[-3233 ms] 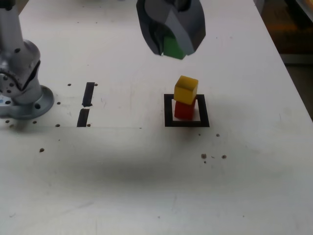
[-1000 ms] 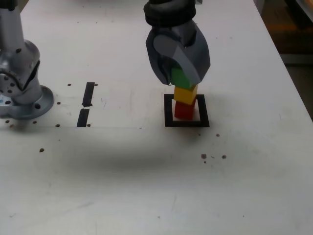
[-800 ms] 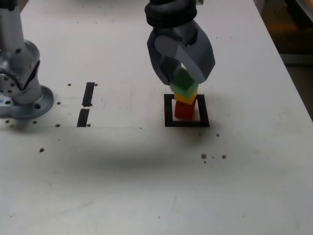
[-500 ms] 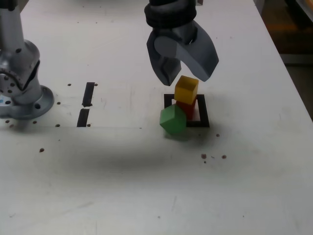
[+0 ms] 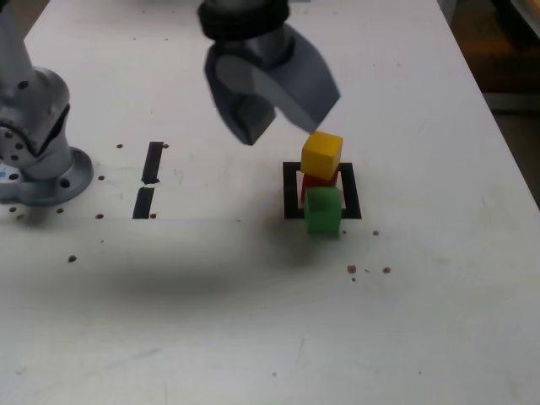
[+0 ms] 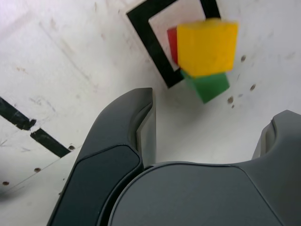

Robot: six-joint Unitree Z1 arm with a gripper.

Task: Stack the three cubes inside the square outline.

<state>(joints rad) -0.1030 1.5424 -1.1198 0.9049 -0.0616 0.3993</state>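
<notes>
Broadly, the exterior view shows a pale, whitish tabletop (image 5: pixel 211 337) with a dull sheen, soft grey shadow, faint scuffs and a scatter of small dark spots. A thin line runs across it from the exterior view's left. Two short black tape strips (image 5: pixel 152 173) lie end to end toward that side, near the round grey base (image 5: pixel 59 181) of the arm. Beyond the table's edge, at the exterior view's upper right, the room is dark and brownish, crossed by a pale rail (image 5: pixel 515 103). The square outline (image 5: pixel 353 190) holds the red cube (image 5: pixel 314 184), with the yellow cube (image 5: pixel 321 155) on top. The green cube (image 5: pixel 323 210) sits in front of them, overlapping the outline's near side in this view. The gripper (image 5: pixel 276 135) hangs above the table, apart from the cubes, its jaws parted and holding nothing.

In the wrist view, the jaws stand wide apart with bare, scratched tabletop between them. The yellow cube hides much of the red and green ones, and spots and grey smudges mark the white surface around the tape.
</notes>
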